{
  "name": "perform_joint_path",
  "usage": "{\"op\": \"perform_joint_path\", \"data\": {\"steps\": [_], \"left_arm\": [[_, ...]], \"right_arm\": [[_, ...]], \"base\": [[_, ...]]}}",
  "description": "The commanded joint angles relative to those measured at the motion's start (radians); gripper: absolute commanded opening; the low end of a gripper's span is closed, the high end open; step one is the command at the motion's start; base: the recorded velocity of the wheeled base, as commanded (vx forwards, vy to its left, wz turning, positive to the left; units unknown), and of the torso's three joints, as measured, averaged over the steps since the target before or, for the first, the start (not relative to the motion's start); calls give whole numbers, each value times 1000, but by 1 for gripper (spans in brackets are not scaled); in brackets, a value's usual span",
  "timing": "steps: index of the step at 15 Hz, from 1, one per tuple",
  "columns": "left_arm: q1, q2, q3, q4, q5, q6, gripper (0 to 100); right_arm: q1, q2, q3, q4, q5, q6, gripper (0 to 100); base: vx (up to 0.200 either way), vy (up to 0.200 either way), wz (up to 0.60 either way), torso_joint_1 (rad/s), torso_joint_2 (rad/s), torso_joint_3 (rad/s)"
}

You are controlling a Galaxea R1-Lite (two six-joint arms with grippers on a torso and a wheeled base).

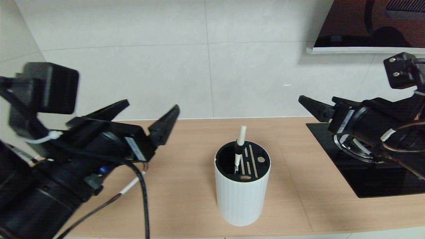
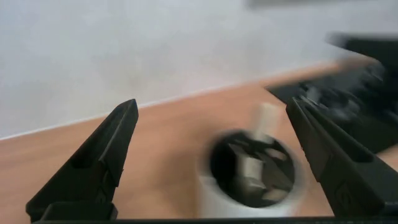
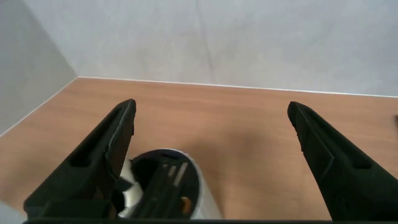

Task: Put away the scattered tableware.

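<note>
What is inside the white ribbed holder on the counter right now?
One white-handled utensil stands in the large opening of the white ribbed holder, its handle sticking above the rim. The narrow slots beside it look empty. The utensil's working end is hidden down inside.

Black cooktop (image 1: 360,177) on wooden counter (image 1: 186,199)

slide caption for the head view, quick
Left gripper and right gripper open, flanking a white ribbed holder with one white-handled utensil standing in it on the wooden counter.
</note>
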Motion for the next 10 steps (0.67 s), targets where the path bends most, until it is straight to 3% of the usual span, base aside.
{"op": "perform_joint_path", "data": {"steps": [1, 4, 7, 9, 10], "left_arm": [[138, -229, 78, 83, -6, 0, 100], [284, -617, 156, 410, -12, -2, 100], [408, -965, 176, 767, -103, -14, 100], [502, -1097, 139, 913, -149, -14, 100], [521, -1124, 132, 934, -156, -14, 100]], "right_arm": [[-36, -122, 75, 1, 1, -33, 100], [-111, -312, 244, 1, 1, -36, 100], [-180, -485, 390, 3, 1, -36, 100], [-206, -650, 460, 29, -4, -60, 100], [-208, -708, 474, 66, -10, -65, 100]], "base": [[0, 0, 0, 0, 0, 0], [0, 0, 0, 0, 0, 0], [0, 0, 0, 0, 0, 0], [0, 0, 0, 0, 0, 0], [0, 0, 0, 0, 0, 0]]}}
